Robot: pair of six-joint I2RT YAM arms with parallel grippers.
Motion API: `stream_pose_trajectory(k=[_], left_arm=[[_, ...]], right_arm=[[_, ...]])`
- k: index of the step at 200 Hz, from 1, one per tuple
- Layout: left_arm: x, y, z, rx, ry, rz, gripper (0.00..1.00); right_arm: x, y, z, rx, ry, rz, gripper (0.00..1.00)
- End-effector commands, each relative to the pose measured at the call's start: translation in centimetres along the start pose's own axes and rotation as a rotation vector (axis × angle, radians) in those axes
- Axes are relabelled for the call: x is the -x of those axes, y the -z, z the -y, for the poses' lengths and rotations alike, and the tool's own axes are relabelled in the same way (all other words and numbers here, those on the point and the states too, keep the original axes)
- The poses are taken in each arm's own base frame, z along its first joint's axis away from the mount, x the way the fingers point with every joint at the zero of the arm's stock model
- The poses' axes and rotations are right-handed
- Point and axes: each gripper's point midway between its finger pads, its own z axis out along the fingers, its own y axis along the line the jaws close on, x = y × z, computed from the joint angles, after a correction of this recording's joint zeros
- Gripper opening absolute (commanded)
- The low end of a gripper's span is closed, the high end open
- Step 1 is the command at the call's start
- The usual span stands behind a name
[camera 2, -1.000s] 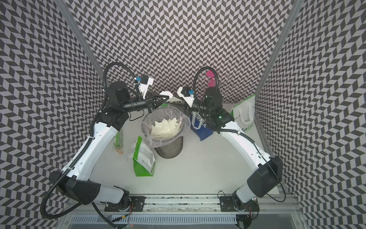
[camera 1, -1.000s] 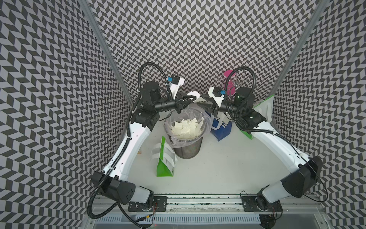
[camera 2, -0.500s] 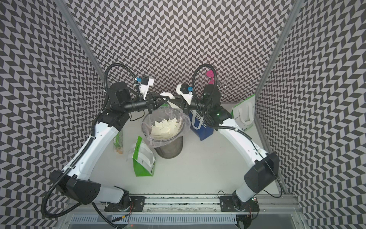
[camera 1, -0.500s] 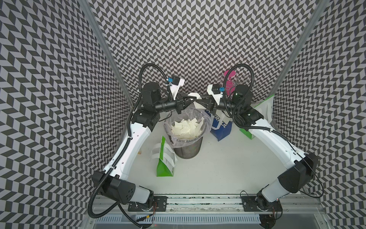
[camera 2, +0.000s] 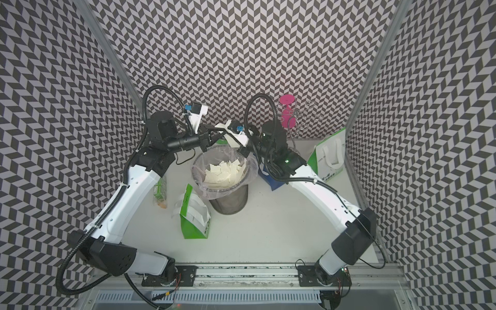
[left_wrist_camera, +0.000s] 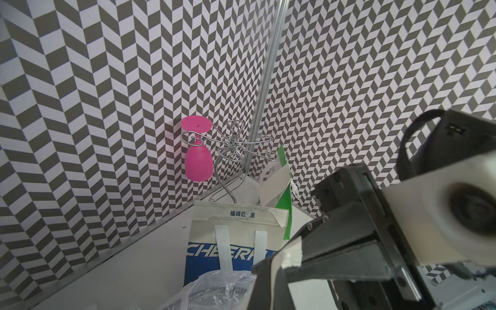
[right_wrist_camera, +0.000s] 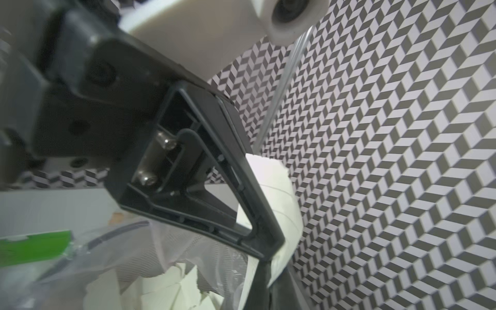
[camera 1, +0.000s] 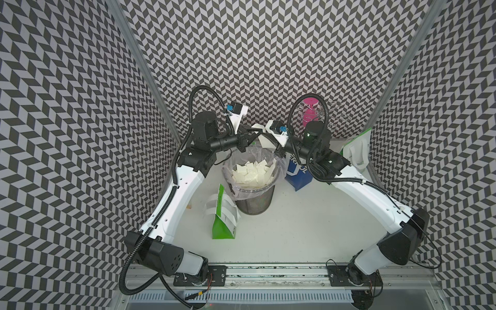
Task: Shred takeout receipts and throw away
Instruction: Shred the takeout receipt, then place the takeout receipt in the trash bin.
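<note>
— Where is the receipt (right_wrist_camera: 279, 204) found?
— It is held in the air above the bin (camera 1: 255, 204), over the rim farthest from the arm bases, and is pinched from both sides.
— How is the left gripper (right_wrist_camera: 273, 247) seen?
— It is clamped flat on one end of the slip.
— And the right gripper (left_wrist_camera: 298, 257)?
— It is closed tight on the other end, and the two grippers' tips are brought nearly together.
— What is seen inside the bin?
— Torn white scraps (camera 1: 252, 171) are piled in its clear liner. A green-and-white bag (camera 1: 222, 230) is stood on the tabletop (camera 1: 308, 228) just beside the bin, and a blue-and-white bag (camera 1: 298, 177) is placed at its other side.
</note>
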Motion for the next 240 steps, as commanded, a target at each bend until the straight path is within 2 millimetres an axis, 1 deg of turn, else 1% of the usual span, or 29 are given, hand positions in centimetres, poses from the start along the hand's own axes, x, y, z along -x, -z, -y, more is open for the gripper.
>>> stream_pose_trajectory(k=[1, 15, 40, 73, 97, 128, 137, 146, 164, 177, 194, 211, 230, 240], left_arm=[[-0.2, -0.2, -1.0, 0.088, 0.013, -0.033, 0.0], [-0.1, -0.3, -1.9, 0.135, 0.023, -0.042, 0.0], [-0.3, -0.4, -3.1, 0.194, 0.043, -0.058, 0.0], [-0.5, -0.2, -4.1, 0.253, 0.055, -0.074, 0.0], [-0.8, 0.0, -4.6, 0.273, 0.057, -0.088, 0.0], [-0.6, 0.1, -4.5, 0.261, 0.06, -0.081, 0.0], [-0.5, 0.2, -4.5, 0.262, 0.058, -0.08, 0.0], [-0.6, 0.2, -4.6, 0.26, 0.059, -0.083, 0.0], [-0.7, 0.5, -4.5, 0.254, 0.053, -0.085, 0.0], [-0.6, 0.6, -3.9, 0.218, 0.049, -0.076, 0.0], [-0.8, 0.4, -2.9, 0.158, 0.044, -0.074, 0.0], [-1.5, 0.1, -1.8, 0.098, 0.045, -0.094, 0.0], [-2.9, 0.0, -0.8, 0.057, 0.038, -0.131, 0.0], [-4.3, 0.0, -0.6, 0.047, 0.045, -0.166, 0.0]], right_arm=[[2.4, 1.8, 3.0, -0.247, 0.186, -0.003, 0.0], [2.6, 2.2, 2.7, -0.296, 0.253, -0.01, 0.0], [3.3, 3.2, 1.7, -0.356, 0.375, 0.009, 0.0], [3.1, 4.1, 0.7, -0.384, 0.463, 0.013, 0.0], [3.3, 4.9, 0.0, -0.385, 0.497, 0.032, 0.0], [3.2, 5.0, -0.5, -0.347, 0.461, 0.035, 0.0], [3.4, 5.2, -0.6, -0.325, 0.424, 0.051, 0.0], [4.0, 5.7, -0.3, -0.299, 0.35, 0.08, 0.0], [6.0, 8.3, 1.0, -0.205, 0.145, 0.238, 0.0], [6.2, 9.4, 1.8, -0.144, 0.041, 0.295, 0.0], [6.0, 9.5, 2.1, -0.067, -0.079, 0.312, 0.0], [5.7, 9.4, 2.0, 0.01, -0.179, 0.322, 0.0], [5.6, 9.5, 1.6, 0.07, -0.262, 0.344, 0.0], [5.5, 9.1, 1.3, 0.11, -0.296, 0.337, 0.0]])
